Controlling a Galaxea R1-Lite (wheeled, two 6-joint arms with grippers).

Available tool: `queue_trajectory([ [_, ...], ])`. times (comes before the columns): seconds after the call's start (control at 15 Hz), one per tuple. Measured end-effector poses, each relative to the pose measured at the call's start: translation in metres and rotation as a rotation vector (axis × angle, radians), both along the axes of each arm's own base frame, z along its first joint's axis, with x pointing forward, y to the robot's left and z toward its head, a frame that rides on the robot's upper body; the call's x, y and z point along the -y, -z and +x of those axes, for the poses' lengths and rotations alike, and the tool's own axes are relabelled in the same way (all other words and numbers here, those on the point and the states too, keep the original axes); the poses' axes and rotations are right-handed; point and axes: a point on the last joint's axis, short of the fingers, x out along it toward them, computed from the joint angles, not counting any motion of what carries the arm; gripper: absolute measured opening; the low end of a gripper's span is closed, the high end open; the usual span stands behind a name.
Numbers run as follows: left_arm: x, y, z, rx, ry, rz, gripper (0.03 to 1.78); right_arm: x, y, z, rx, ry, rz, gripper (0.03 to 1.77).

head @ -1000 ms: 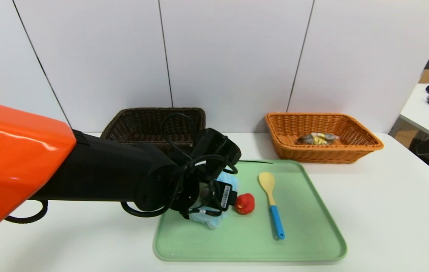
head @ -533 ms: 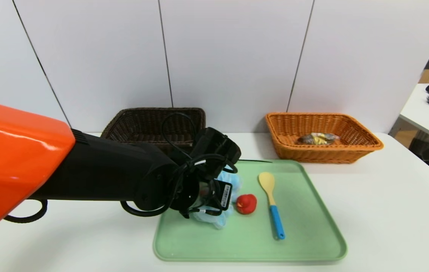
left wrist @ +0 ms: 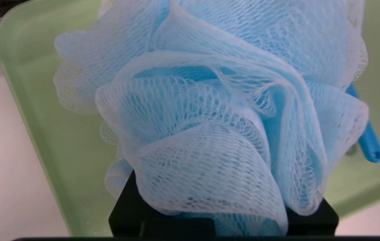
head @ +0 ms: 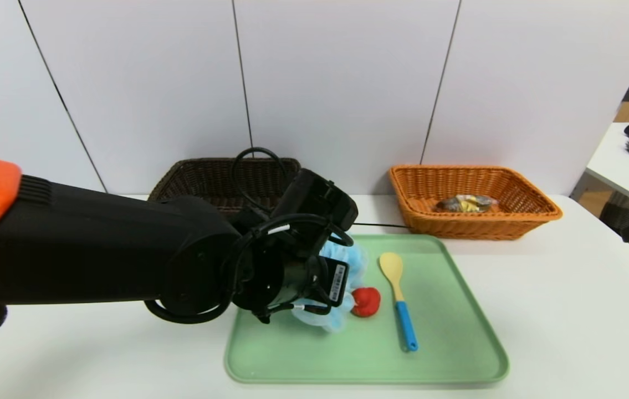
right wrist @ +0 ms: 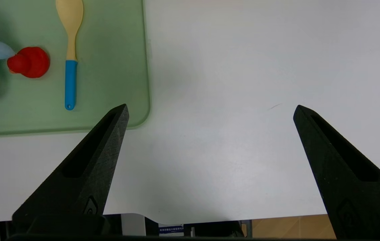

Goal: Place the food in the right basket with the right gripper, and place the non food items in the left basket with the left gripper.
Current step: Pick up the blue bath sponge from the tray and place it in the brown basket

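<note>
My left gripper (head: 322, 284) is shut on a light blue mesh bath pouf (head: 348, 259), which bulges round the hidden fingers and fills the left wrist view (left wrist: 216, 110). It hangs just above the left part of the green tray (head: 447, 343). A small red toy duck (head: 366, 302) lies on the tray touching the pouf's edge. Right of the duck lies a wooden spoon with a blue handle (head: 400, 299). My right gripper (right wrist: 210, 110) is open over bare table right of the tray, holding nothing.
A dark brown wicker basket (head: 203, 177) stands at the back left, partly behind my left arm. An orange wicker basket (head: 514, 221) at the back right holds a wrapped food packet (head: 466, 203). White table surrounds the tray.
My left gripper has shut on the pouf and risen a little with it, drifting right. The red duck has been nudged slightly right. The right gripper has stayed put.
</note>
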Motion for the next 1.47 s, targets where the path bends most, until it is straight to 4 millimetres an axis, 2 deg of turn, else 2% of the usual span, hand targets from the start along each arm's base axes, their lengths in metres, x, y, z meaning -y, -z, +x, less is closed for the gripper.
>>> queue_trajectory([
  [0.2, -0.003, -0.027, -0.017, 0.049, 0.033, -0.063, 0.66, 0.001, 0.007, -0.003, -0.005, 0.001, 0.0, 1.7],
  [0.33, -0.011, -0.049, -0.026, 0.094, 0.04, -0.113, 0.66, 0.002, 0.009, -0.006, -0.008, 0.001, 0.001, 1.7],
  [0.47, -0.024, -0.075, -0.026, 0.153, 0.025, -0.159, 0.65, 0.003, 0.008, -0.008, -0.002, 0.003, 0.001, 1.7],
  [0.67, -0.063, -0.106, -0.001, 0.266, -0.058, -0.132, 0.65, 0.004, 0.008, -0.01, 0.0, 0.005, 0.001, 1.7],
  [0.8, -0.093, -0.13, 0.024, 0.36, -0.132, -0.097, 0.65, 0.004, 0.008, -0.01, -0.002, 0.005, 0.002, 1.7],
  [0.93, -0.118, -0.143, 0.051, 0.404, -0.218, -0.069, 0.64, 0.004, 0.009, -0.01, -0.003, 0.007, 0.001, 1.7],
  [1.13, -0.141, -0.13, 0.093, 0.378, -0.29, -0.049, 0.64, 0.005, 0.009, -0.012, 0.001, 0.014, -0.001, 1.7],
  [1.47, -0.145, -0.088, 0.149, 0.304, -0.346, -0.025, 0.63, 0.007, 0.008, -0.017, 0.011, 0.016, 0.0, 1.7],
])
